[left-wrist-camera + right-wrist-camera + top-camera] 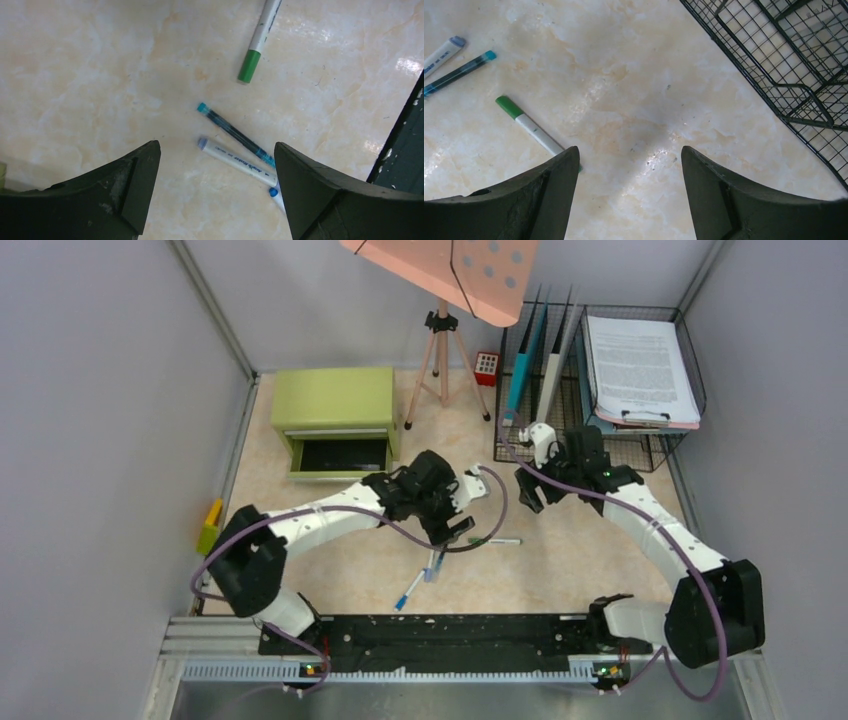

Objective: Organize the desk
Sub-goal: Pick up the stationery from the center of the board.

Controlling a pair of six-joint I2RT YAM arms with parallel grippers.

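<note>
Dark fingers [135, 190] of the left gripper [215, 150] are standing wide apart with nothing between them, hovering over the desk [75, 75], whose pale marbled top is spreading beneath and ahead of both pincers. Ahead of this pincer, toward its right-hand finger, a green-capped marker [260, 40] is lying farthest out. Nearer in, a white marker [240, 162] and a thinner teal pen [235, 134] are lying close beside each other, their near ends running in behind that same finger. Both are slanting across the gap rather than lying square to the closing line, so the wrist is probably needing a turn before any pinch. The right gripper [629, 150] is gaping too and gripping nothing, with the green-capped marker running in under its left-hand finger and the pair lying well off to that side. The left arm is therefore looking the nearer one to the pair.
</note>
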